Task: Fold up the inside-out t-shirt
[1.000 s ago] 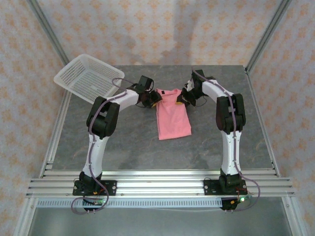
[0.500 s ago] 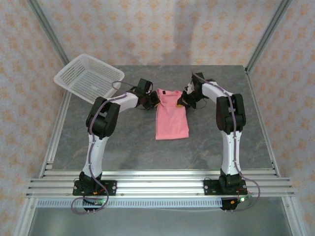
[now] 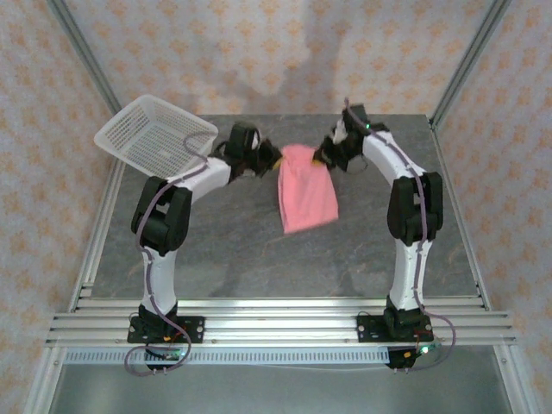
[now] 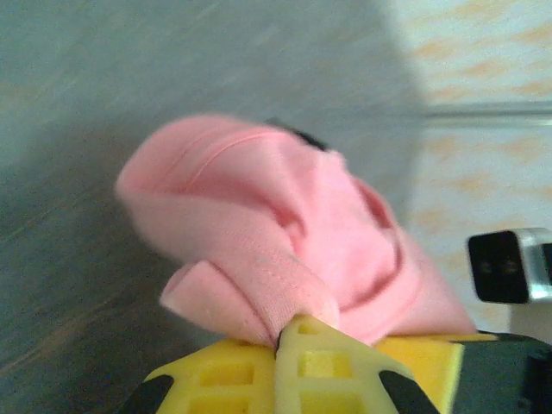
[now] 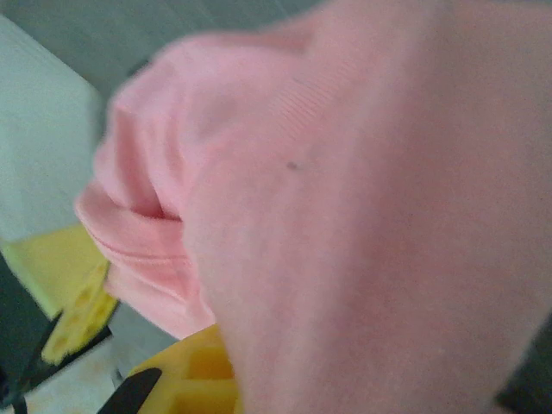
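The inside-out t-shirt (image 3: 307, 188), salmon pink, hangs as a long narrow folded strip between both arms above the grey table (image 3: 259, 259). My left gripper (image 3: 271, 161) pinches its upper left corner; in the left wrist view the yellow fingers (image 4: 250, 371) meet on a hem of the t-shirt (image 4: 285, 233). Shut on the upper right corner is my right gripper (image 3: 323, 159). Pink cloth of the t-shirt (image 5: 362, 224) drapes over one yellow finger (image 5: 190, 371) in the right wrist view and hides the jaws' tips.
A white mesh basket (image 3: 155, 134) rests tilted at the table's back left corner, just left of the left arm. Metal frame posts (image 3: 466, 60) stand at the back corners. The rail with both arm bases (image 3: 276, 328) runs along the near edge.
The left gripper has shut on the shirt's corner. Both grippers rose and moved toward the back, lifting the shirt's top edge off the table so it now hangs.
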Controlling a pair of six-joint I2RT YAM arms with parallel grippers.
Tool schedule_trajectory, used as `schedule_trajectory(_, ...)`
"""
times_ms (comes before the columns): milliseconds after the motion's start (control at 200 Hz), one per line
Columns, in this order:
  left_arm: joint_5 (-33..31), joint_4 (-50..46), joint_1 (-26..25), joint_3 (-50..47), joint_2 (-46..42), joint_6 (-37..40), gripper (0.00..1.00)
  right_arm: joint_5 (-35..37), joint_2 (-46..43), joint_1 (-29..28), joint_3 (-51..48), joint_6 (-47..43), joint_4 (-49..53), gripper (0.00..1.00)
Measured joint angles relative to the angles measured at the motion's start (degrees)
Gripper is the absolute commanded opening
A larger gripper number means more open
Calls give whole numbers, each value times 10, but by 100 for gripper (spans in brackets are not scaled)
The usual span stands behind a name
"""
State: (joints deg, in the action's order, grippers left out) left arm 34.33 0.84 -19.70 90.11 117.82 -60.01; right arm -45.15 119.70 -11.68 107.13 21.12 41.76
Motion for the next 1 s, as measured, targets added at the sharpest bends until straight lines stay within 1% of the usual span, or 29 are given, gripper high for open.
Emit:
schedule_trajectory(70, 0, 1, 15, 97, 3, -2, 0, 23, 19, 1, 134, 0, 3, 0)
schedule_trajectory(135, 0, 2, 26, 165, 0, 1, 0, 39, 32, 2, 243, -6, 3, 0)
schedule_trajectory(200, -1, 2, 34, 189, -20, 16, 0, 48, 26, 2, 297, -21, 0, 0)
schedule_trajectory(250, -1, -7, 35, 173, -48, 31, 0, 50, 6, 2, 289, -33, -5, 0)
schedule_trajectory(295, 0, -5, 31, 130, -82, 43, 0, 50, -24, 1, 243, -42, -17, 1)
schedule_trajectory(320, 0, -7, 27, 105, -99, 46, 0, 49, -45, 0, 202, -46, -28, 1)
schedule_trajectory(440, 4, 14, 0, -64, -168, 50, 0, 43, -128, -7, -60, -45, -113, 1)
schedule_trajectory(540, 2, 13, -27, -186, -173, 52, 0, 45, -141, -9, -266, -36, -187, 1)
schedule_trajectory(625, 2, 2, -52, -259, -163, 53, 0, 43, -141, -11, -395, -27, -207, 1)
schedule_trajectory(686, 3, -2, -71, -292, -162, 52, 0, 39, -141, -13, -446, -21, -217, 1)
schedule_trajectory(766, 4, -2, -89, -305, -162, 53, 0, 34, -159, -13, -478, -11, -240, 1)
schedule_trajectory(891, 2, 2, -101, -305, -165, 55, 0, 41, -201, -12, -492, -1, -254, 1)
schedule_trajectory(1001, -5, 1, -104, -303, -165, 57, 0, 47, -208, -12, -492, 0, -254, 4)
